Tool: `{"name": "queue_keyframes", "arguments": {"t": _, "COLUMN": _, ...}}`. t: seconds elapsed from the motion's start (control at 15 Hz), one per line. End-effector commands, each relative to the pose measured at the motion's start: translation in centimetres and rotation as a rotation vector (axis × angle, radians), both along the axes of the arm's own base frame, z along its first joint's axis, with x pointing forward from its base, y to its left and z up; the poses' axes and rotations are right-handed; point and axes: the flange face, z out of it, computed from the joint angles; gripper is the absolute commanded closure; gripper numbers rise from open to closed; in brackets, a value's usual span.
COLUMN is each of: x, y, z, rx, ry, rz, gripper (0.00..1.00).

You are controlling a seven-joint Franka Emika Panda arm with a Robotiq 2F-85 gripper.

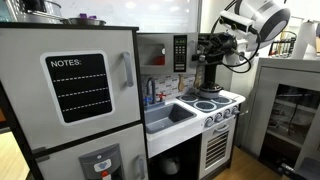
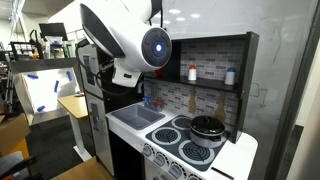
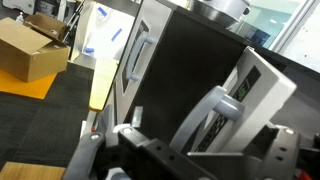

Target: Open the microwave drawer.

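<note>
**A:** Since the microwave (image 1: 165, 52) is the target, where's it sit?

**B:** Upper cabinet, above the sink (image 1: 172, 116), betw. the fridge (image 1: 30, 100) and the stove (image 1: 222, 100).

**A:** And the gripper (image 1: 212, 48)?

**B:** Just beside the microwave's keypad end, over the stove. The jaws are fully open, not gripping anything.

**A:** Step?

**B:** Prob. approach to the door; I see no firm grasp. Next move needs the fingers seated on the handle, then a pull along the door's own path.

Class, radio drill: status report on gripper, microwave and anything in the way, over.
Gripper level with microwave, jaws fully open. Microwave door state unclear from here. Pot on stove below, likely no obstruction.
</note>
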Motion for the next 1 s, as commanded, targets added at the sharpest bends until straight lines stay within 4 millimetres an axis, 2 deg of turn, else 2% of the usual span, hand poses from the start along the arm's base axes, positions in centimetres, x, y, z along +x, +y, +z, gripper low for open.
{"name": "queue_keyframes", "arguments": {"t": 0.0, "x": -1.3, "y": 0.7, "z": 0.1, "rx": 0.004, "ry": 0.014, "rz": 0.022, "gripper": 0.0}}
{"name": "queue_keyframes", "arguments": {"t": 0.53, "x": -2.7, "y": 1.8, "z": -0.2, "rx": 0.012, "ry": 0.022, "rz": 0.04, "gripper": 0.0}}
{"name": "queue_keyframes", "arguments": {"t": 0.93, "x": -2.3, "y": 1.6, "z": -0.8, "rx": 0.019, "ry": 0.03, "rz": 0.023, "gripper": 0.0}}
